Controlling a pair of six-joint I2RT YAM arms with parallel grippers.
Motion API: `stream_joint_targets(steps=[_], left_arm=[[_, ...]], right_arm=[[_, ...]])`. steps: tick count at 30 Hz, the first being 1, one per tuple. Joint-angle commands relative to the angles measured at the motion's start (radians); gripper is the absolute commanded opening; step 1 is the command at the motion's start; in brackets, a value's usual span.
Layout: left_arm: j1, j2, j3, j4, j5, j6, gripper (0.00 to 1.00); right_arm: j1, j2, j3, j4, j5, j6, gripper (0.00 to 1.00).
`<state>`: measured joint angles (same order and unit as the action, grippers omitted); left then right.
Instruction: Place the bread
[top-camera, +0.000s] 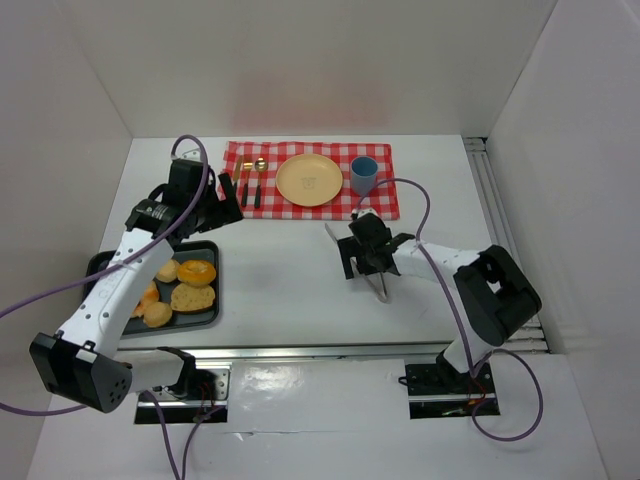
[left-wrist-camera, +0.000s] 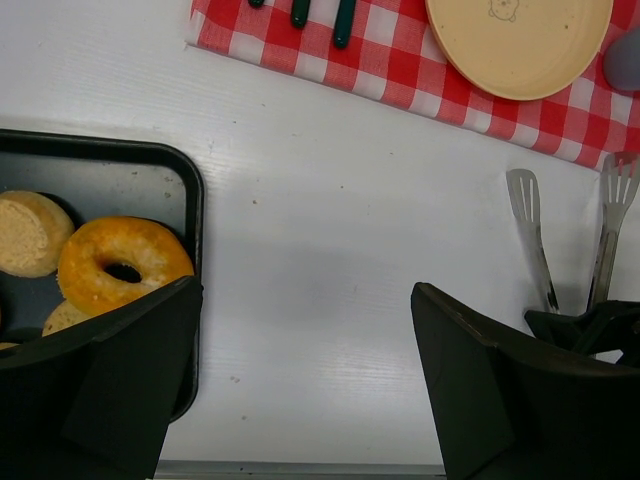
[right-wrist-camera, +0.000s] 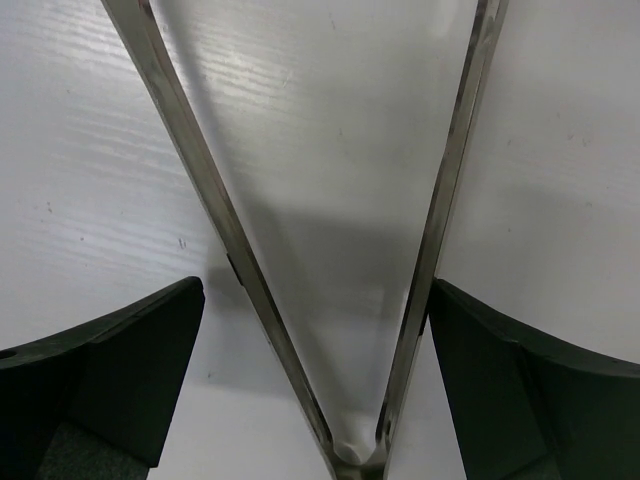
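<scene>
Several breads lie in a black tray (top-camera: 205, 318) at the left: a ring doughnut (top-camera: 197, 271), flat rolls (top-camera: 192, 297) and buns. The left wrist view shows the doughnut (left-wrist-camera: 118, 262) and a bun (left-wrist-camera: 28, 233) in the tray's corner (left-wrist-camera: 190, 180). The yellow plate (top-camera: 309, 179) sits on a red checked cloth (top-camera: 385, 203). My left gripper (top-camera: 228, 200) is open and empty (left-wrist-camera: 305, 380), above the table between tray and cloth. My right gripper (top-camera: 365, 255) is open (right-wrist-camera: 315, 370) and straddles metal tongs (right-wrist-camera: 235, 265) lying on the table (top-camera: 382, 287).
A blue cup (top-camera: 363, 175) stands right of the plate, and cutlery (top-camera: 250, 182) lies left of it on the cloth. The plate (left-wrist-camera: 520, 40) and the tongs' tips (left-wrist-camera: 528, 215) show in the left wrist view. White walls enclose the table.
</scene>
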<state>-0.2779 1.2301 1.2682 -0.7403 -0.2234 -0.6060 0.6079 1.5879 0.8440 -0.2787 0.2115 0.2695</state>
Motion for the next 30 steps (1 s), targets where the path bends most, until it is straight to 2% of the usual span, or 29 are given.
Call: stream_joint_targets(steps=[1, 4, 5, 7, 8, 11, 15, 18, 24, 30], left_arm=[[-0.004, 0.005, 0.039, 0.005, -0.017, -0.001, 0.99], [-0.004, 0.005, 0.030, 0.005, -0.030, -0.001, 0.99], [-0.004, 0.005, 0.030, 0.005, -0.030, -0.001, 0.99], [-0.004, -0.004, 0.030, -0.004, -0.053, -0.001, 0.99], [-0.004, -0.004, 0.030, -0.013, -0.053, -0.001, 0.99], [-0.004, -0.014, 0.030, -0.013, -0.062, 0.008, 0.99], [-0.004, -0.032, 0.039, -0.013, -0.062, 0.017, 0.99], [-0.004, -0.043, 0.053, -0.024, -0.062, 0.017, 0.99], [-0.004, -0.061, 0.143, -0.064, -0.099, 0.017, 0.99], [-0.004, -0.080, 0.206, -0.100, -0.119, 0.017, 0.99]], right_arm=[[-0.013, 0.018, -0.011, 0.137, -0.021, -0.030, 1.00], [-0.013, 0.029, -0.043, 0.193, -0.040, -0.039, 0.98], [-0.013, 0.038, -0.043, 0.205, -0.040, -0.030, 0.88], [0.002, 0.038, -0.052, 0.205, -0.015, -0.021, 0.77], [0.003, 0.024, -0.066, 0.205, 0.011, -0.009, 0.68], [0.027, -0.028, -0.091, 0.181, 0.043, 0.005, 0.61], [0.090, -0.121, -0.077, 0.073, 0.083, 0.042, 0.37], [0.131, -0.209, -0.037, -0.022, 0.083, 0.051, 0.28], [0.184, -0.311, 0.075, -0.158, 0.042, 0.060, 0.27], [0.213, -0.286, 0.205, -0.211, -0.101, 0.060, 0.27]])
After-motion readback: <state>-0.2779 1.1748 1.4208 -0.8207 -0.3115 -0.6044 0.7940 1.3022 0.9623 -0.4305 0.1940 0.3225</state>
